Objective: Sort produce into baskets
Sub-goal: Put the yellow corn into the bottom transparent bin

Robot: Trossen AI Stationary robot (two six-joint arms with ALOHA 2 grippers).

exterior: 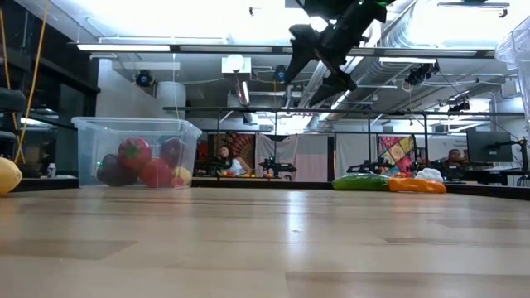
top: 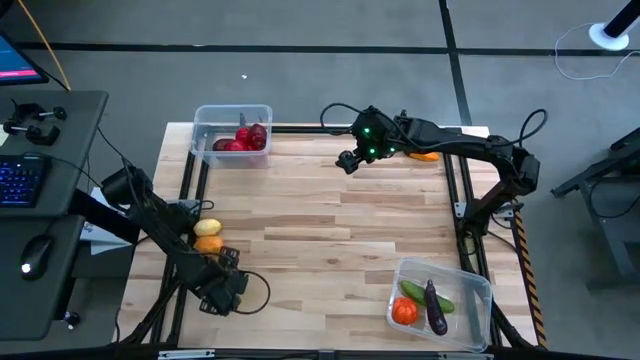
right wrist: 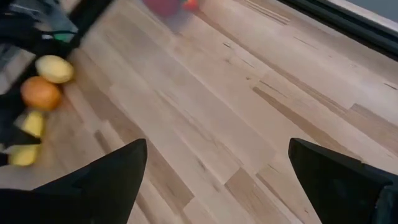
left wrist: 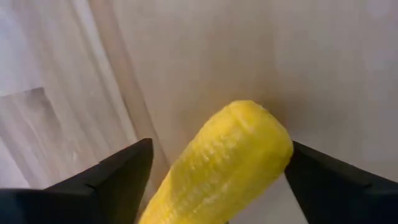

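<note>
- Left gripper (left wrist: 217,174) low at table's (top: 330,240) near-left edge, fingers spread around yellow corn (left wrist: 224,162), not yet clamped.
- Right gripper (top: 348,162) aloft over far side, fingers apart (nothing held).
- Lemon (top: 208,228), orange (top: 208,244) beside left arm; tubs (top: 232,135) at opposite corners.

The counter (top: 330,215) is pale wooden planking inside a dark frame. To its left stands a grey desk (top: 45,200) carrying a blue-lit keyboard (top: 18,182), a black mouse (top: 38,252) and the corner of a monitor (top: 18,55). On the grey floor at far right sits a white round base (top: 610,36) (its cable loops beside it). Beyond the counter's far edge, a seated person (exterior: 225,161) shows among benches in the room.
</note>
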